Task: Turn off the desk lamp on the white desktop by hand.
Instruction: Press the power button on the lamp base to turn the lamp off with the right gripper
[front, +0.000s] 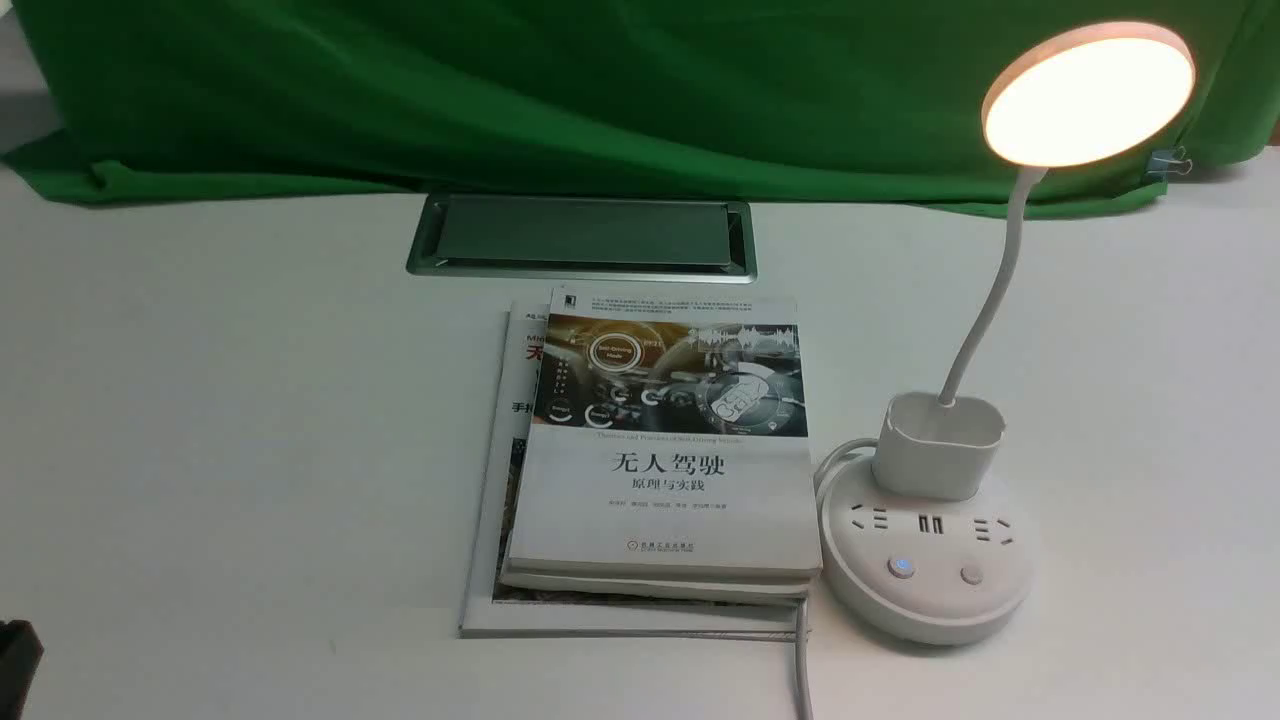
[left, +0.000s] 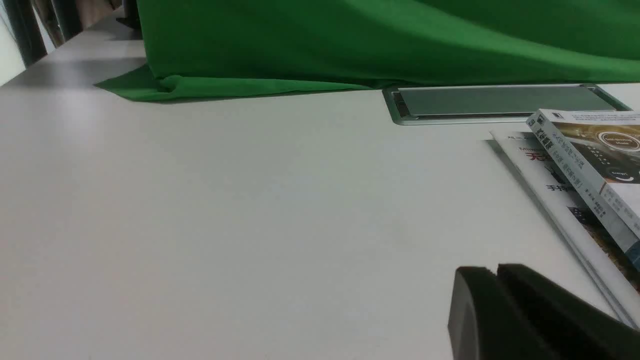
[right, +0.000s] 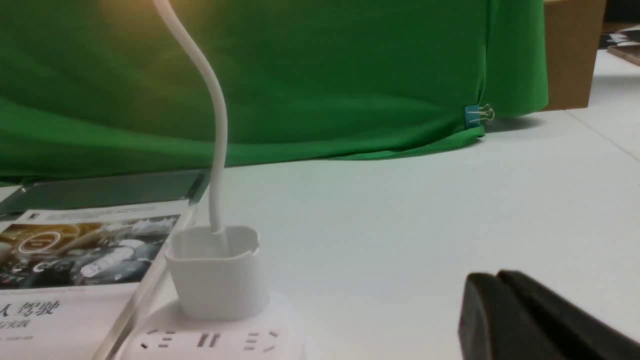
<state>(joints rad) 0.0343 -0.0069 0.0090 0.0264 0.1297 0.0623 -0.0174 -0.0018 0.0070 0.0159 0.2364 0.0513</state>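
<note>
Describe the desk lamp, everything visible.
The desk lamp is white, plastic-looking and lit: its round disc head glows warm atop a thin curved neck rising from a cup holder on a round base with sockets and two buttons, the left button lit blue. It stands on the white desktop beside stacked books, its cord trailing toward the camera.
</note>
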